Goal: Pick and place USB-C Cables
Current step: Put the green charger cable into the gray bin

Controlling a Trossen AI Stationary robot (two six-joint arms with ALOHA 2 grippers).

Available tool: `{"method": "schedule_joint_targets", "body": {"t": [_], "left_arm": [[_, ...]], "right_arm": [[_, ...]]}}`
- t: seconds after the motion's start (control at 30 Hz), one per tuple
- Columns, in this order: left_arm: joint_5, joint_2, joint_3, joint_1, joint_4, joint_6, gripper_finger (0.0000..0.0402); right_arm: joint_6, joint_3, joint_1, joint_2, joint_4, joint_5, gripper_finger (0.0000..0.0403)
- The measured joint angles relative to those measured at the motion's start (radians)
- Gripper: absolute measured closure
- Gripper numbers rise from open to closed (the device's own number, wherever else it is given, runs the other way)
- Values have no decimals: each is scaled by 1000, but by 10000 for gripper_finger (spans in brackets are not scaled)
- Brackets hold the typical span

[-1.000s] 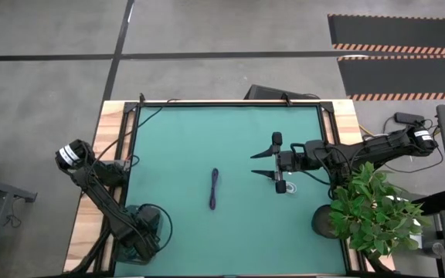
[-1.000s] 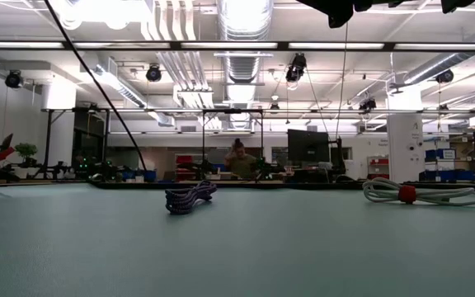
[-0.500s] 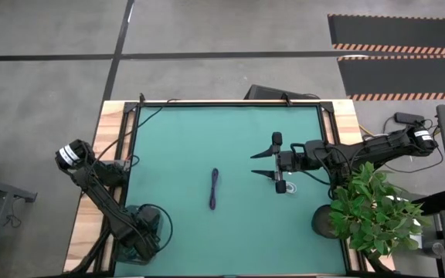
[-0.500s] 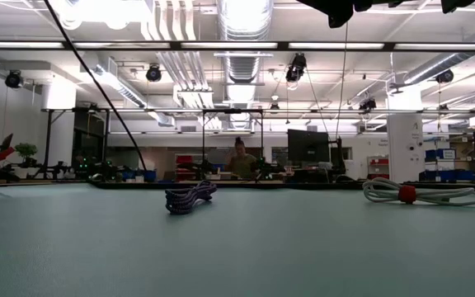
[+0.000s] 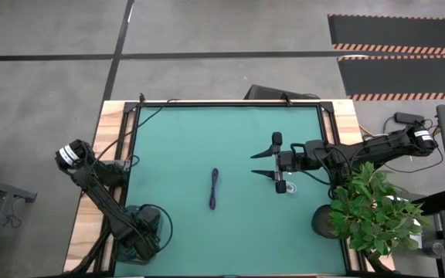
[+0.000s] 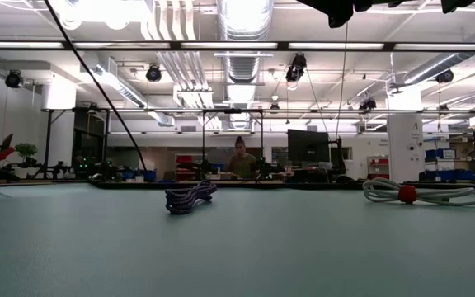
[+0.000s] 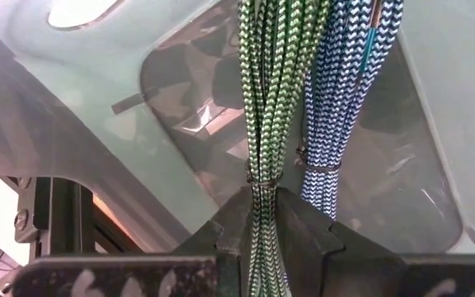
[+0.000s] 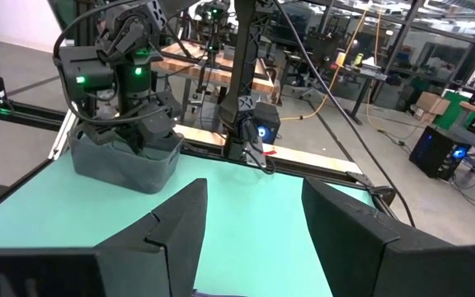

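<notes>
Cables were split between a bin and the mat. The left gripper (image 7: 258, 216) was down inside the grey bin (image 8: 126, 169) at the near left corner of the table, its fingers (image 7: 303, 235) clenched on the green cable (image 7: 270, 91), which ran straight out from between the tips; a blue-and-white cable (image 7: 345, 82) lay just beside it, against one finger and already on the bin floor. The right gripper (image 5: 267, 160) hung above the mat (image 5: 184, 139) with its fingers spread wide and nothing between them. The purple cable (image 5: 214, 189) lay well out ahead of those fingertips, off toward the table's middle, while the white cable with the red tie (image 6: 419, 193) lay back under the wrist, behind the fingers.

Risks, as judged from this: if the left fingers lifted before parting, the green cable would come back out of the bin, and it could drag its neighbour along, since the two touch. If they parted while tilted against the bin wall, the bundle might hang on a finger. For the right side, the white cable sat under the arm, so a descent there could press a loop flat or catch only one strand, leaving the bundle to unspool. The potted plant (image 5: 373, 208) stood close to that arm's elbow, and a wide swing might brush it.
</notes>
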Motion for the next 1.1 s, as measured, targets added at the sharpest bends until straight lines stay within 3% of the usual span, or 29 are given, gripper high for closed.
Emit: {"method": "schedule_joint_targets", "body": {"t": [1.1], "left_arm": [[56, 0, -1, 0, -7, -16, 363]], "right_arm": [[-5, 0, 0, 0, 0, 0, 211]]}}
